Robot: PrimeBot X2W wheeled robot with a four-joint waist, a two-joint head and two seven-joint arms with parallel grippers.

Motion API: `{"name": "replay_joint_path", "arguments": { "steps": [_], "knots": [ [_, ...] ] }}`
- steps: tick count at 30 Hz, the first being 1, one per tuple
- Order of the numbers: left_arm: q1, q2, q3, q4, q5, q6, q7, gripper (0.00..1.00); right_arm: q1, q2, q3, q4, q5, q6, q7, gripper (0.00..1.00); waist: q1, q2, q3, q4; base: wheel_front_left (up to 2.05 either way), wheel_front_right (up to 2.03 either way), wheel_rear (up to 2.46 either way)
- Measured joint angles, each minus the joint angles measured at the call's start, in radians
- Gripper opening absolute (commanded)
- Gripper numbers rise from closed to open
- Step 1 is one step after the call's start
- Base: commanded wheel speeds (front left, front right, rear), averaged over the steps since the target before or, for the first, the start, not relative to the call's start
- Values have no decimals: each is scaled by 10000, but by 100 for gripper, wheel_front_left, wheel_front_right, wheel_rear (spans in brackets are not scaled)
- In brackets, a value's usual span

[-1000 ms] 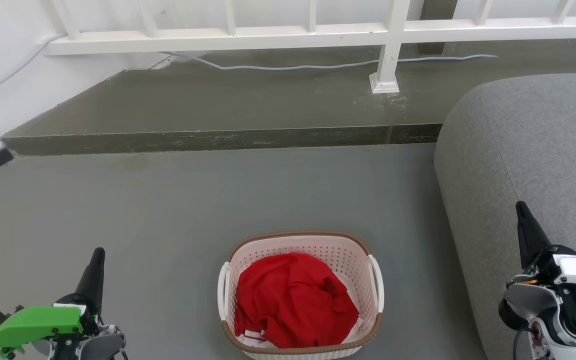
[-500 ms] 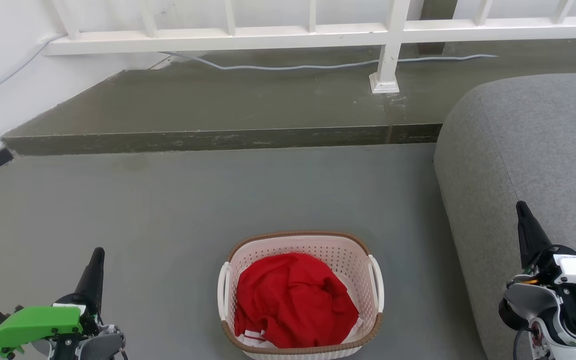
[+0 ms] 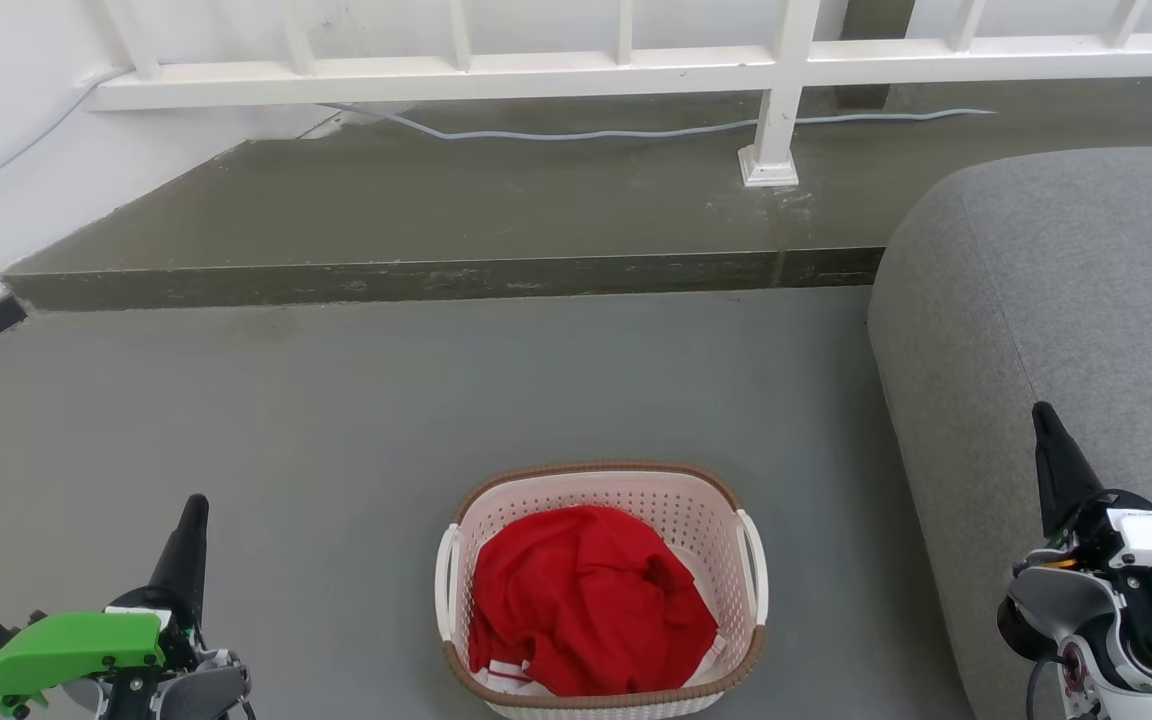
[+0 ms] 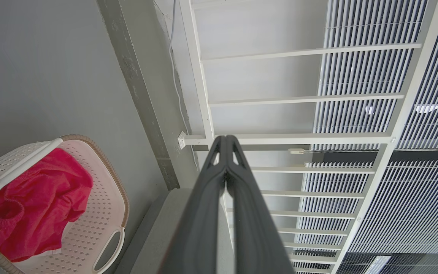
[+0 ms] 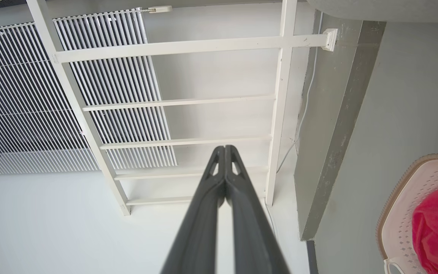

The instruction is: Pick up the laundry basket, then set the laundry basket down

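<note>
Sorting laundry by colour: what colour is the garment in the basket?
Red, with some white striped trim at one edge. The garment in the laundry basket shows best in the head view.

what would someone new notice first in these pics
The bright red cloth heaped in the laundry basket, which sits on the grey floor low in the middle of the head view. A big grey sofa stands at the right, and the left gripper and right gripper flank the basket, both shut and empty.
</note>
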Motion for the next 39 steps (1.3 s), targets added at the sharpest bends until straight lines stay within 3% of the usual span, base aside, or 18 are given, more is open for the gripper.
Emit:
{"name": "replay_joint_path", "arguments": {
  "steps": [39],
  "knots": [
    [0, -27, 69, -12, 12, 0, 82, 0, 0, 35, -31, -10, -31, 2, 2, 0, 0, 0, 0, 0, 0, 0, 0]
  ]
}}
